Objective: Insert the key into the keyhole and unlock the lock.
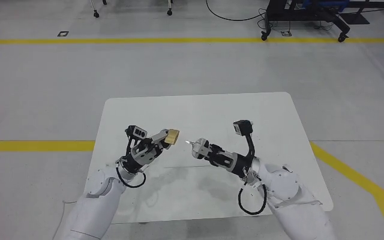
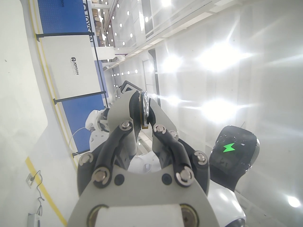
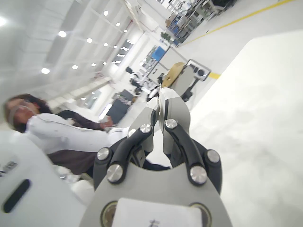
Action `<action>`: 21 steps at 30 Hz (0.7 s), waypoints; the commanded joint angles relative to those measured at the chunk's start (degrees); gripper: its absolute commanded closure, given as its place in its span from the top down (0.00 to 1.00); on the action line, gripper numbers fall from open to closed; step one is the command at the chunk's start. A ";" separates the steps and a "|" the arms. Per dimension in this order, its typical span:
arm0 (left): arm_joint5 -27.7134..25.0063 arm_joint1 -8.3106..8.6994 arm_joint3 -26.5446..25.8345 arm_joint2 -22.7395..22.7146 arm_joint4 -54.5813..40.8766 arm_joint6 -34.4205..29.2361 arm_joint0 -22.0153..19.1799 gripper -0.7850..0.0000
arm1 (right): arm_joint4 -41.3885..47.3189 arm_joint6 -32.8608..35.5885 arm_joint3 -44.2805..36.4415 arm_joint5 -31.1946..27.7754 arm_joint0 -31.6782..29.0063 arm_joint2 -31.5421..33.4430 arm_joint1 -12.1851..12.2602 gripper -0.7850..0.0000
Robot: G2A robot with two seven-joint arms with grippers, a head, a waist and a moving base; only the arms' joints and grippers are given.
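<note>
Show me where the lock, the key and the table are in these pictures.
lock (image 1: 173,137): top view, on its brass body.
key (image 1: 190,143): top view, on its bare metal tip.
table (image 1: 240,114): top view, on its bare white top.

2 arms bent inward; left gripper (image 1: 162,139), right gripper (image 1: 198,146) facing, apart; fingers (image 2: 118,112) clamped.

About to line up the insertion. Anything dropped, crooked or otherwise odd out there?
Nothing stands out. The left gripper is shut on the brass lock and the right gripper on the key, both above the table. The key's tip points toward the brass lock with a gap between them; neither looks slipped or damaged.
</note>
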 commanded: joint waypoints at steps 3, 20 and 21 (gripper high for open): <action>0.35 0.12 -0.14 -0.03 1.71 -1.13 0.09 0.00 | 5.65 4.39 -0.74 9.82 1.53 0.81 0.17 0.00; -1.43 -0.10 1.29 0.13 1.83 -2.45 0.29 0.00 | 2.29 1.88 -4.25 23.79 0.89 0.34 0.37 0.00; -1.47 -0.11 1.35 0.15 1.83 -2.47 0.27 0.00 | 2.22 1.83 -4.36 23.88 0.82 0.36 0.38 0.00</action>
